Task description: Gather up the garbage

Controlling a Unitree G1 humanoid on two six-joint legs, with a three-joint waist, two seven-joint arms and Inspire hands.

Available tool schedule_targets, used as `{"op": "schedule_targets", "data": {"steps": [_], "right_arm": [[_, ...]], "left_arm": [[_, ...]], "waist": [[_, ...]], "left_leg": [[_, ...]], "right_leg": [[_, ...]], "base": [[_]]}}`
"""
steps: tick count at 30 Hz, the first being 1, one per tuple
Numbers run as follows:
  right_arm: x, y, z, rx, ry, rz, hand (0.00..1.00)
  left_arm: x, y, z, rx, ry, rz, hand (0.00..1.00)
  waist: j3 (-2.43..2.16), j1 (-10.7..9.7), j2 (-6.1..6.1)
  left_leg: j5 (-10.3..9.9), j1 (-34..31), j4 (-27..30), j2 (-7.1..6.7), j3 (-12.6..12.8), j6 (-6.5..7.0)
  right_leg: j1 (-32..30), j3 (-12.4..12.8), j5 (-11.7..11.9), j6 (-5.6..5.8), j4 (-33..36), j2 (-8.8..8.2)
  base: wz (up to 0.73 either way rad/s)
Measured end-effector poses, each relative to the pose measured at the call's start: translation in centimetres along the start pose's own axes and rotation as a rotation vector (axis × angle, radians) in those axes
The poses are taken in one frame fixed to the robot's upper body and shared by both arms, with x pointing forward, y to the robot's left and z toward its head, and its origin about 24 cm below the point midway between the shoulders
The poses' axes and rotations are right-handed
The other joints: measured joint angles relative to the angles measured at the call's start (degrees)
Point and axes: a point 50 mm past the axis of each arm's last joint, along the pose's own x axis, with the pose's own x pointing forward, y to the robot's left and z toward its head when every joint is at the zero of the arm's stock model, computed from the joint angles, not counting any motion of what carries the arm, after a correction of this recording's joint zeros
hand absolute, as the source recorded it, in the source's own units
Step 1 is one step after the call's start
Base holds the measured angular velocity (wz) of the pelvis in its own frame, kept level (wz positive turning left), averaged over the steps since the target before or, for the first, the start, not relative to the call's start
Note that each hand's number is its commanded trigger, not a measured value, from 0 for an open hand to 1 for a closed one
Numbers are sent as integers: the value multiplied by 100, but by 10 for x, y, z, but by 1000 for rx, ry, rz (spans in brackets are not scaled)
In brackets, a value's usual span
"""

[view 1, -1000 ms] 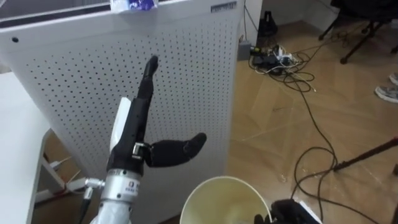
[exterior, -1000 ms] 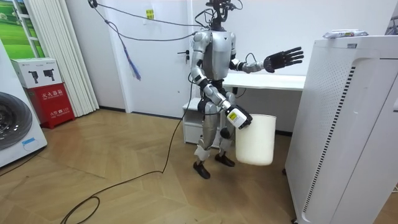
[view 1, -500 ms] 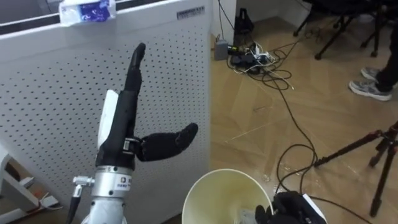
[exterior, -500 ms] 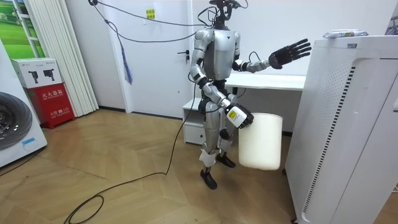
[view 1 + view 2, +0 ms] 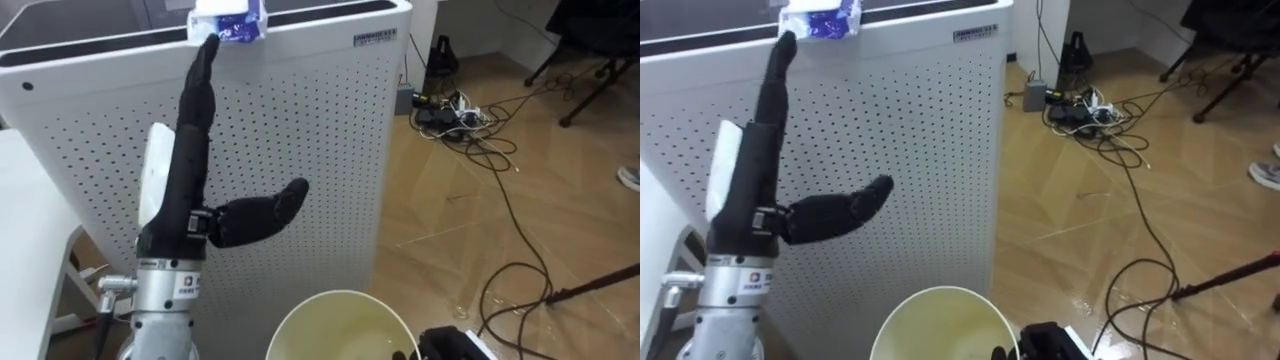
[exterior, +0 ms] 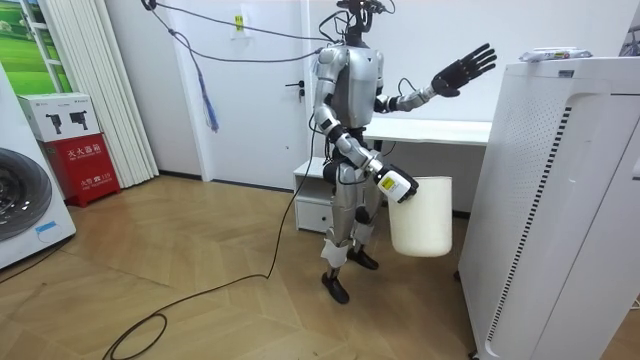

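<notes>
One white perforated cabinet stood right in front of the robot, about as high as its raised hand, with a white desk just beside the cabinet on the robot's left. One pale bin hung low before the robot with its mouth facing up. The right hand carried it with its fingers clenched over the rim.

The left hand was lifted against the cabinet's face, with its fingers straight and released, pointing up, the thumb splayed toward the robot's right. It grasped nothing.

One piece of garbage, a crumpled blue-and-white packet, lay on the cabinet's top at its front edge, roughly midway between the two front corners. Its long axis ran along that edge. From the left fingertips it lay straight ahead and a shade to the robot's right. In the eye views the tips overlapped its lower left corner, but I could not tell whether they were touching it.

The left hand was plainly the nearer one, since the right was well below and busy with the bin. The reach seemed to call for the fingers to clear the front edge and curl over the packet from the front.
</notes>
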Motion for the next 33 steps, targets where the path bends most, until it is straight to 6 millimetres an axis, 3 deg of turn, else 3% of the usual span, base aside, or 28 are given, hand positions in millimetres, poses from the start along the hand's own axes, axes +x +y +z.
{"op": "schedule_targets", "data": {"steps": [9, 20, 24, 27, 29, 31, 33], "right_arm": [[0, -1, 0, -5, 0, -24, 100], [1, -1, 7, -9, -26, -29, 100], [1, 0, 11, -8, -45, -23, 100], [2, -2, 13, -15, -47, -25, 100], [1, -4, 13, -24, -47, -28, 100], [0, -8, 13, -35, -44, -31, 100], [-1, -11, 13, -45, -41, -35, 100]], "left_arm": [[-17, 5, -5, 72, 26, 24, 0], [-11, 15, -2, 147, -28, 83, 0], [3, 19, 3, 163, -86, 96, 0], [20, 27, 5, 192, -138, 133, 0], [26, 31, 5, 212, -151, 144, 0], [30, 34, 6, 232, -165, 140, 0], [34, 36, 7, 243, -178, 140, 0]], "waist": [[-18, 76, -43], [-27, 118, -51], [-3, 124, 30], [75, 86, 174], [83, 42, 273], [60, -10, 379], [58, -29, 412]], "left_leg": [[1, 50, -59, -7, 5, 2], [5, 3, -36, -24, -31, 9], [4, -4, -35, -26, -34, 12], [1, 48, -37, -29, -36, 16], [-1, 48, -37, -35, -34, 20], [-1, 52, -43, -46, -33, 20], [0, 59, -45, -47, -29, 20]], "right_leg": [[6, 71, -5, 9, -11, 7], [15, 94, 18, 26, -67, 12], [21, 77, 22, 30, -65, 6], [94, 68, 23, 31, -71, 0], [91, 68, 22, 32, -79, -3], [93, 71, 15, 43, -86, -11], [94, 75, 14, 45, -86, -11]], "base": [[-2], [1], [1], [1], [0], [0], [0]]}}
